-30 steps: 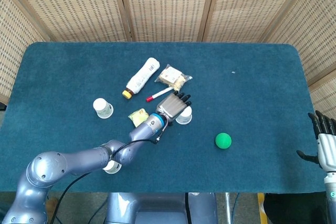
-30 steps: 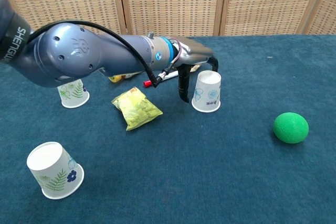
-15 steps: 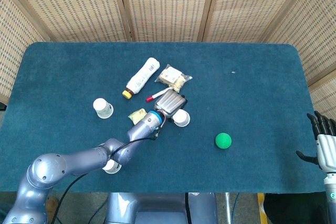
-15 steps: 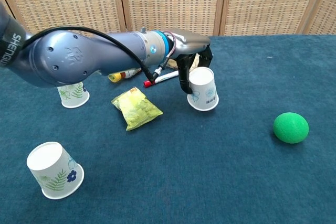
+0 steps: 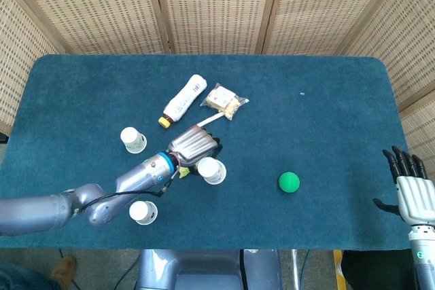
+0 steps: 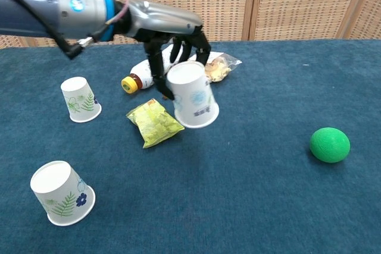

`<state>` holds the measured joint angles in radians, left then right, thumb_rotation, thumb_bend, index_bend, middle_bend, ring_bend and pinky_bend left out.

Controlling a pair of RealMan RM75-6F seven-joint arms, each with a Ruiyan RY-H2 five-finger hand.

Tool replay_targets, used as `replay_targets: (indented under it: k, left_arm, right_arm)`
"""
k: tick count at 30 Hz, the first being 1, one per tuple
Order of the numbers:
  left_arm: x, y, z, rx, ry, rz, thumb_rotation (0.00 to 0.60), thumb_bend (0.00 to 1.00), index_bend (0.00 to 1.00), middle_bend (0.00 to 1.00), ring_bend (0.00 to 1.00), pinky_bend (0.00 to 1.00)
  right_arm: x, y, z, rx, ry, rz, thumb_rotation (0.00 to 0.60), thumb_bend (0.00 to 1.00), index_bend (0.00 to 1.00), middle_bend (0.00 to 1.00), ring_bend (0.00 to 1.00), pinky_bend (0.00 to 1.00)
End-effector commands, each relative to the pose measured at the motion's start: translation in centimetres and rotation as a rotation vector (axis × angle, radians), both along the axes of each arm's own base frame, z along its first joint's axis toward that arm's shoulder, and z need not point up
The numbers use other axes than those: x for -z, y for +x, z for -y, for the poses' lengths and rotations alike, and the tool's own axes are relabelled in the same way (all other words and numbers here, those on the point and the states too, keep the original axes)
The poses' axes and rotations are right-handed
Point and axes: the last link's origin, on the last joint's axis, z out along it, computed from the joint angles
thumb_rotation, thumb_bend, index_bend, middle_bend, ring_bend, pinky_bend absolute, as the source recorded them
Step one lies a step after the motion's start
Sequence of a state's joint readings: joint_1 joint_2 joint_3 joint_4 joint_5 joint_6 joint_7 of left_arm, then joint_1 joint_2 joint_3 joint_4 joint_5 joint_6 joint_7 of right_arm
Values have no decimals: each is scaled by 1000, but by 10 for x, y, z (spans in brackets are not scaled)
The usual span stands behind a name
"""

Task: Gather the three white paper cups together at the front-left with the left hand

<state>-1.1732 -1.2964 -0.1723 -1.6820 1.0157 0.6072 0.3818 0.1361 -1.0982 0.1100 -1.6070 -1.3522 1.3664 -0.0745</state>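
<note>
The held cup [image 6: 191, 94], 1 of 3, hangs tilted above the table [image 6: 268, 176], mouth down and rim toward the front, with the left hand [image 6: 172, 34] over its upper end; the fingers [image 6: 156, 66] curl down around the closed end and hold it, though only near the top, so the grip looks shallow. Just below and to the near-left of the fingers lies a yellow packet [image 6: 155, 123], almost under the cup's rim. Farther left of the fingers stands the second cup [image 6: 80, 99], and well toward the front-left sits the third cup [image 6: 61, 192], with its mouth down. Behind the fingers are a bottle [image 6: 138, 78] and a clear snack bag [image 6: 219, 66]; a green ball [image 6: 329, 144] lies far to their right. The right hand [image 5: 412, 191] hangs off the table's right edge, fingers spread and holding nothing. The main risk, as I judge it, is the light paper cup slipping or crushing: a pinch on the narrow end lets it swing, and squeezing harder would dent it. Carried low toward the front-left, its rim could snag the packet and drag it along, and setting it down too close could knock over the third cup.
</note>
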Motion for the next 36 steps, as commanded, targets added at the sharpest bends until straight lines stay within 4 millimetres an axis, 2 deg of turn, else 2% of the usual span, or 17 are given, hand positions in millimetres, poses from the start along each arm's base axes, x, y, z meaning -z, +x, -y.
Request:
replay_targets:
  k: [1, 9, 14, 22, 28, 30, 32, 34, 36]
  left_arm:
    - [-16, -41, 30, -58, -84, -85, 600, 111, 544, 412, 437, 410]
    - [-6, -70, 55, -73, -175, -135, 600, 113, 544, 412, 437, 410]
    - [1, -75, 58, -13, -152, -154, 600, 112, 543, 412, 437, 410]
    - [15, -88, 62, -20, -183, -205, 600, 112, 539, 412, 437, 410]
    - [19, -92, 63, -19, -183, -218, 600, 104, 514, 400, 430, 391]
    - [18, -93, 63, -18, -187, -231, 600, 64, 420, 296, 337, 327]
    - [18, -92, 64, -27, -201, -234, 600, 9, 157, 72, 96, 163]
    - [16, -89, 65, -42, -216, -215, 600, 0, 17, 0, 1, 60]
    - [9, -81, 68, -61, -230, -166, 600, 0, 0, 0, 0, 24]
  right_arm:
    - [4, 3, 0, -9, 9, -5, 600, 0, 0, 0, 0, 0]
    - [7, 5, 0, -17, 18, -10, 600, 0, 0, 0, 0, 0]
    - [8, 5, 0, -18, 23, -12, 600, 0, 0, 0, 0, 0]
    - [7, 5, 0, -15, 22, -12, 600, 0, 0, 0, 0, 0]
    - [7, 5, -1, -17, 18, -12, 600, 0, 0, 0, 0, 0]
    - [6, 5, -1, -18, 18, -13, 600, 0, 0, 0, 0, 0]
    - [7, 5, -1, -19, 18, -13, 600, 0, 0, 0, 0, 0]
    - [7, 6, -1, -20, 19, -13, 600, 0, 0, 0, 0, 0]
    - [7, 7, -2, -24, 19, -14, 600, 0, 0, 0, 0, 0]
